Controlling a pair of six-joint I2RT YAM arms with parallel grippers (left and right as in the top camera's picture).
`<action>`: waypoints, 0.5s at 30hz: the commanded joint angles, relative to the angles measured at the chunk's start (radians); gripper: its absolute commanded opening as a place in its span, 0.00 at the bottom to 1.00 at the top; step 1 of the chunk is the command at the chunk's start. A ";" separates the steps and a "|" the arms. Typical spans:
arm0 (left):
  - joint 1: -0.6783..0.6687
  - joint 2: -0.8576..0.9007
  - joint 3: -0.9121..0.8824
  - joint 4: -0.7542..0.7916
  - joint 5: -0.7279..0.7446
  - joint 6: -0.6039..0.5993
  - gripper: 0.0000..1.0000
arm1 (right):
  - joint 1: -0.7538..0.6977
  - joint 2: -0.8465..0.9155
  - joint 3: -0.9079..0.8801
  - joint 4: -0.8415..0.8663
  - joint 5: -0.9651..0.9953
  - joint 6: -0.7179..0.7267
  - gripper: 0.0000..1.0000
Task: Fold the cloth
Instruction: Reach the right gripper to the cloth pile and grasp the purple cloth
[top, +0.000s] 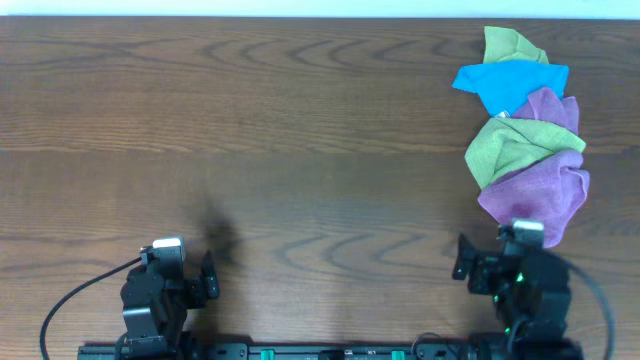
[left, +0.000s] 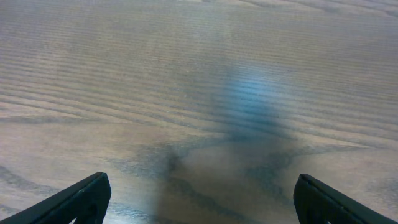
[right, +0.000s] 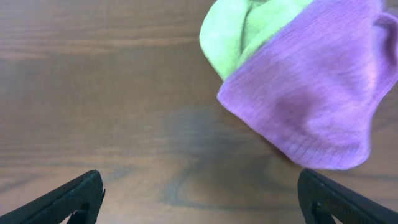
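Nothing has yet been grasped, so the step in hand is judged to be the very first one: reaching for the cloth (top: 535, 195) so that it can be drawn free and laid out. The cloth is found at the near end of a heap of cloths on the table (top: 250, 130), crumpled and lying partly under a green cloth (top: 515, 148). Farther back in the heap a second purple cloth (top: 552, 108), a blue cloth (top: 510, 82) and another green cloth (top: 510, 45) are seen. The right gripper (right: 200, 177) is held just short of the heap's near end, its jaws spread wide and empty, with the rounded purple edge seen ahead of it and to one side in its wrist view. The left gripper (left: 202, 182) is parked well apart from the heap, its jaws likewise wide and empty, with only bare wood before it. For the next move, an advance of the right gripper onto the purple edge is called for, with the grip taken clear of the green cloth so that it is not dragged along. Bare table beside the heap is then needed for spreading before any fold can be made.
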 joint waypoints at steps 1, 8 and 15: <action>-0.005 -0.007 -0.024 -0.027 -0.010 0.018 0.95 | -0.022 0.127 0.139 -0.031 0.050 0.024 0.99; -0.005 -0.007 -0.023 -0.027 -0.010 0.017 0.95 | -0.063 0.401 0.417 -0.156 0.064 0.090 0.99; -0.005 -0.007 -0.024 -0.026 -0.010 0.018 0.95 | -0.088 0.586 0.613 -0.242 0.107 0.163 0.99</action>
